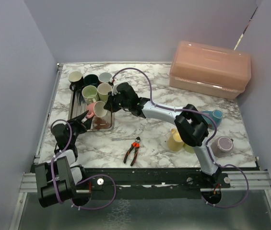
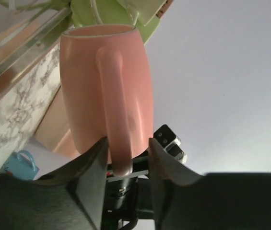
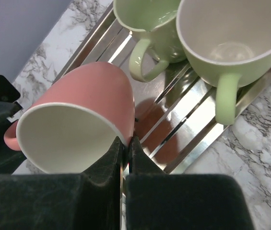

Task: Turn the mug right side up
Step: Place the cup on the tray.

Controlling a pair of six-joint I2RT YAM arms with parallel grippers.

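The pink mug (image 1: 96, 109) with a white inside is held tilted on its side over the near end of the metal rack (image 1: 76, 108). My right gripper (image 1: 107, 106) is shut on its rim, one finger inside and one outside; the right wrist view shows the jaws (image 3: 126, 143) pinching the rim of the mug (image 3: 87, 96). My left gripper (image 1: 85, 118) is at the mug's handle. In the left wrist view its fingers (image 2: 128, 148) straddle the handle of the mug (image 2: 101, 86) with a gap on one side, so it is open.
The rack (image 3: 193, 139) holds two light green mugs (image 1: 89, 92) (image 1: 104, 89), a black one (image 1: 75, 76) with a cream inside, a dark one (image 1: 91, 79) and a pale one (image 1: 105, 76). Pliers (image 1: 133, 151), yellow mug (image 1: 175, 140), blue mug (image 1: 215, 115), mauve mug (image 1: 221, 145), pink box (image 1: 209, 67).
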